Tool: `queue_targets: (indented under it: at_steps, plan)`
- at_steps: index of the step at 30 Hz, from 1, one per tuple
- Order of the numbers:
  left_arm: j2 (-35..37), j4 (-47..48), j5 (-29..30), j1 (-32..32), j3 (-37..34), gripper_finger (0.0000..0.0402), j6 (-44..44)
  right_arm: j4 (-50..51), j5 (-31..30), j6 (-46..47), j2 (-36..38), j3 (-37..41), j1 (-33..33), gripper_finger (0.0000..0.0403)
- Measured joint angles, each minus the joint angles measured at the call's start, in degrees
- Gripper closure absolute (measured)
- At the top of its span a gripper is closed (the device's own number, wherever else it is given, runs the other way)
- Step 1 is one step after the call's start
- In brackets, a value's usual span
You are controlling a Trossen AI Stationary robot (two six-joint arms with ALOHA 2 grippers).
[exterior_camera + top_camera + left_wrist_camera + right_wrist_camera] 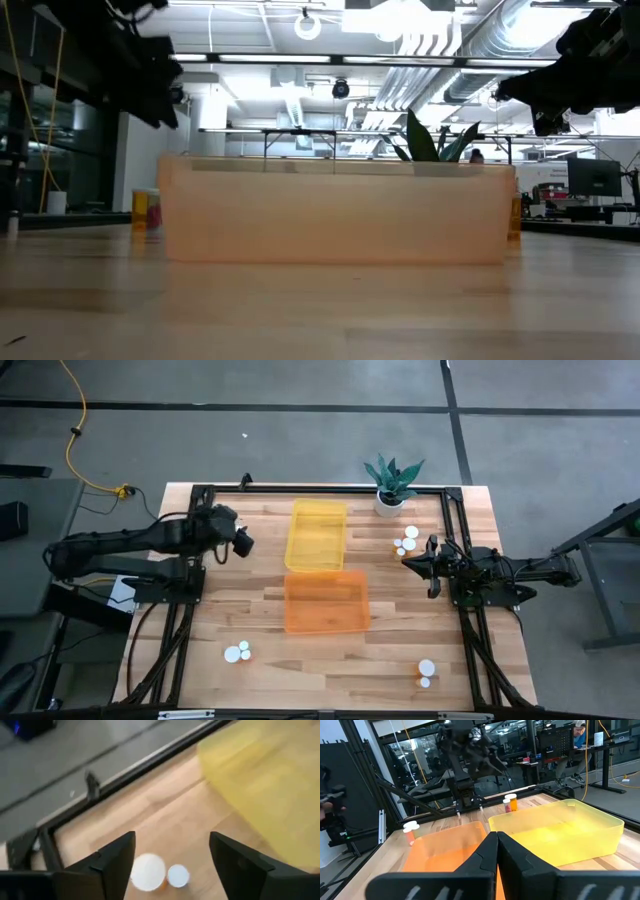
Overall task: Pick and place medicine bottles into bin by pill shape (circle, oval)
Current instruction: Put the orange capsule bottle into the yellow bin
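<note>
Left gripper (243, 544): jaws parted wide, nothing between them, hovering above the bare wooden planks just left of the translucent yellow rectangular plastic bin (316, 535). Seen past its 2 dark fingers (112, 865) in the left wrist view: 2 white round caps of tiny orange medicine bottles (156, 874), side by side on the wood, beside the blurred yellow wall.

Right gripper (408, 561): jaws pressed together, tips meeting (clear in the right wrist view (496, 840)), empty, raised above the table right of both bins and pointing left toward them.

Centre of the light wooden slatted table (260, 610): yellow bin on the far side, translucent orange rectangular plastic bin (326, 601) on the near side, the 2 touching or nearly so, neither showing anything inside.

Small orange-bodied, white-capped bottles standing in 4 clusters, all outside the bins:
- far right cluster (405, 540), 3 or so, just beyond the right gripper, near the plant
- far left pair, by the left gripper
- near left group of 3
- near right pair (426, 672)

Far right of the table: small green leafy plant in a white pot (391, 485). Low view filled mostly by the orange bin wall, with 1 bottle (146, 208) visible at its left edge.
</note>
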State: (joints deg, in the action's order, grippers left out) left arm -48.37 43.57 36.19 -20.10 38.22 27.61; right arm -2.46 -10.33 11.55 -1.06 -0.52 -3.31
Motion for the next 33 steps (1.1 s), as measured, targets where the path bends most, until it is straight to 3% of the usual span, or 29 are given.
queue_targets:
  at_steps: [8, 17, 33]
  plan:
    - [-8.96, 0.15, -6.39, -9.38, -0.01, 0.0125, 5.19, 0.02, 0.01, 0.00, 0.00, 0.00, 0.01, 0.0402]
    - [-16.31, 0.10, -9.60, -10.79, -0.02, 0.0123, 6.32, 0.02, 0.01, 0.00, 0.00, 0.00, 0.00, 0.0402]
    - [-23.29, -0.64, -7.22, -13.45, -0.04, 0.0123, 8.83, 0.02, 0.01, -0.01, 0.00, -0.01, 0.00, 0.0402]
